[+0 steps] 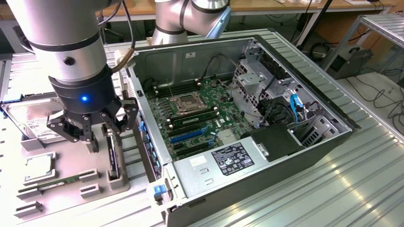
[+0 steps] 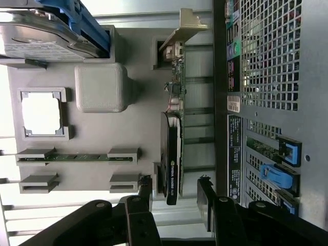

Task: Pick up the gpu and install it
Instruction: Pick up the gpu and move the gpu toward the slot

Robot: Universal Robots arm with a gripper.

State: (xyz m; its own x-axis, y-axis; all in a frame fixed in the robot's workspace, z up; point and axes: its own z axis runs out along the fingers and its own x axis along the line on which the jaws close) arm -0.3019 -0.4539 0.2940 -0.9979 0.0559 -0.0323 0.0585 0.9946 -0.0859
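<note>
I am lining up the pick. The gpu (image 2: 171, 154), a thin dark circuit card with a black cooler and a silver end bracket, is standing on edge in the grey plastic holder tray (image 2: 138, 102), just to the exterior view's left of the open black computer case (image 1: 328, 137). My claw (image 1: 104, 139) is pointing straight down over it, released and holding nothing. As I judge it, the grasp is calling for one finger on each flat face.
</note>
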